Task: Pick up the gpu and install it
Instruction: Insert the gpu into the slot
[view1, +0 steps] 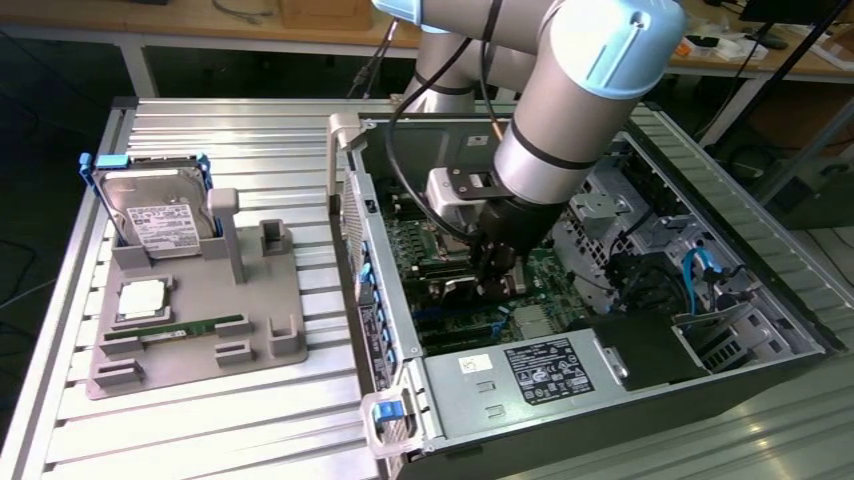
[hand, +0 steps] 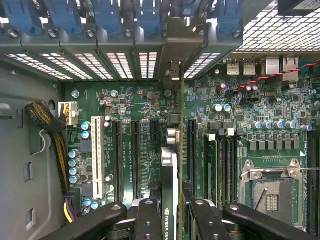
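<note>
Ribbed aluminium table carries an open computer case, and the arm reaches down into it. Its pincer is pinching the gpu by its upper edge. The card is held on edge, likely so that its connector side faces the motherboard. It sits among the long expansion slots, bracket end towards the case's slotted rear wall; whether it touches the board I cannot tell. On the exterior view's left, well apart, a grey holder props the hard drive upright.
</note>
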